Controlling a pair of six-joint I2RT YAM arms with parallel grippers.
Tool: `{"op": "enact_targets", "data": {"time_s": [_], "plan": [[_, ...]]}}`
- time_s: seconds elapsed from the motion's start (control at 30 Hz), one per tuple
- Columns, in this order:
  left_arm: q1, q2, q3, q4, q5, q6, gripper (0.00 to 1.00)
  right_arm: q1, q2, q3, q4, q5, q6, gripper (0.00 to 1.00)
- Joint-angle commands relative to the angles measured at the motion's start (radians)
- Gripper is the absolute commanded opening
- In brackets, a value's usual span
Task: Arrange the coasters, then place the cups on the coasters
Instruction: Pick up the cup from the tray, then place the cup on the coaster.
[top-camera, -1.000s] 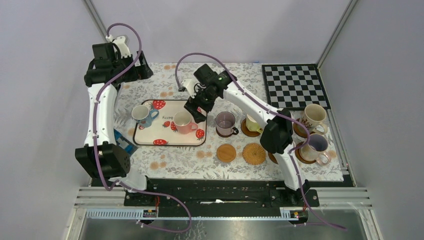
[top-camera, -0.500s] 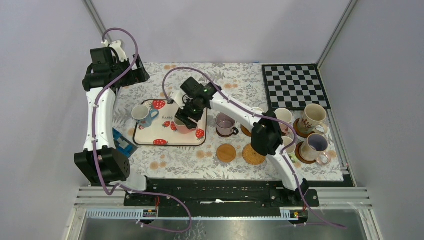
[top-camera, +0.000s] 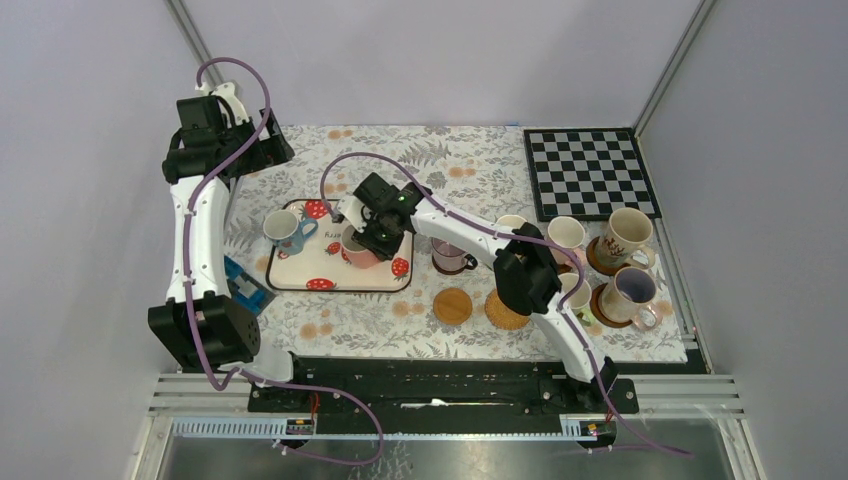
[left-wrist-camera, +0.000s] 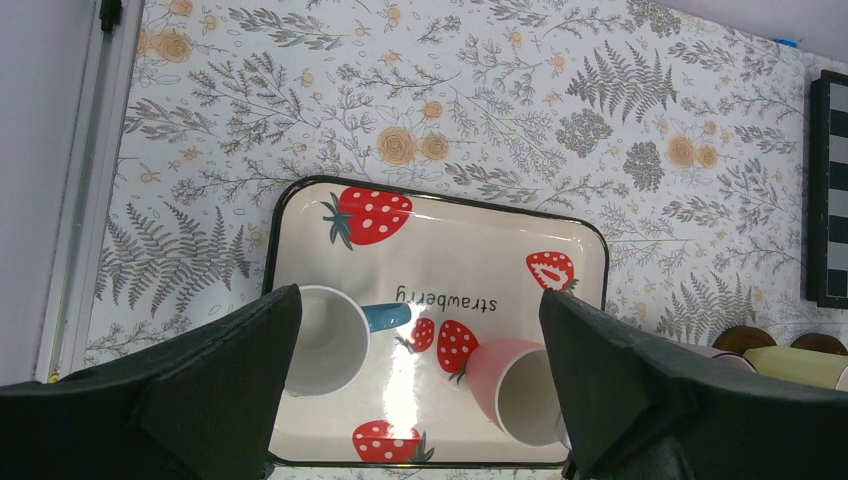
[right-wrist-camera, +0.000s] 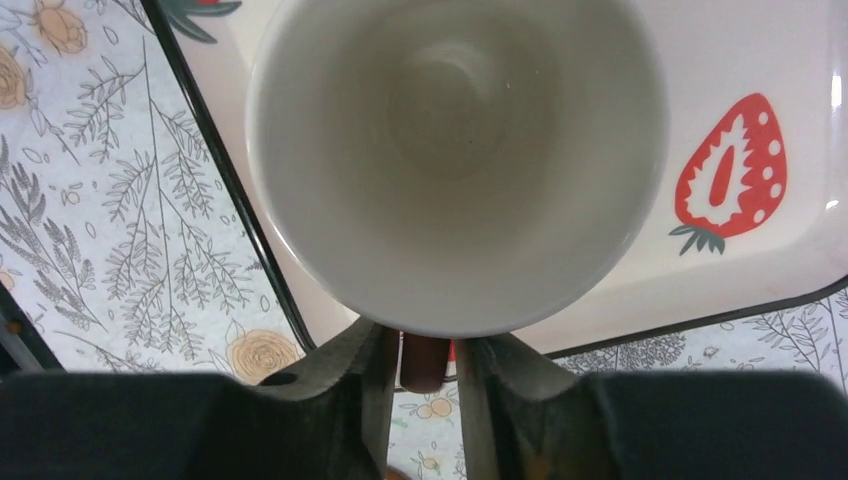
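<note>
Footage from above puts the right gripper at the pink mug on the strawberry tray, a bare coaster nearby. The left wrist shows the left gripper wide, empty. The right wrist shows narrow jaws closing on the handle; a straight, level lift should clear the tray's rim.

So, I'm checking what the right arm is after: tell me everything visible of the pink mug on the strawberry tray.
The pink mug looks like glazed ceramic, pink outside, pale and empty inside. It stands upright on the right part of the strawberry tray. The right claw is down at it, a finger on each side of its handle; whether they pinch it cannot be told. Nothing else touches it.
</note>
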Motion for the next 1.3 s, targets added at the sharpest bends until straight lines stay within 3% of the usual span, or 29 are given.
{"op": "enact_targets", "data": {"time_s": [0.0,0.07,0.17,0.33,0.53,0.73,1.03,1.27], "plan": [[0.008,-0.03,-0.006,0.051,-0.006,-0.013,0.99,0.007,-0.032,-0.012,0.062,0.035,0.04,0.28],[0.01,-0.026,-0.006,0.051,-0.001,-0.014,0.99,0.006,-0.055,-0.031,0.068,0.034,0.038,0.21],[0.01,-0.018,-0.01,0.051,0.014,-0.017,0.99,0.006,-0.114,-0.079,0.101,0.032,0.034,0.01],[0.01,-0.022,-0.031,0.077,0.059,-0.021,0.99,0.0,-0.301,-0.227,0.194,0.056,0.052,0.0],[0.01,-0.076,-0.114,0.177,0.136,-0.024,0.99,-0.055,-0.657,-0.625,0.359,0.067,0.123,0.0],[0.009,-0.081,-0.137,0.193,0.17,-0.026,0.99,-0.098,-0.99,-0.954,0.471,0.187,0.126,0.0],[0.008,-0.039,-0.117,0.208,0.218,-0.049,0.99,-0.102,-1.211,-1.074,0.294,0.342,0.264,0.0],[0.008,0.003,-0.064,0.207,0.248,-0.064,0.99,-0.132,-1.303,-1.099,0.155,0.308,0.28,0.0]]}}
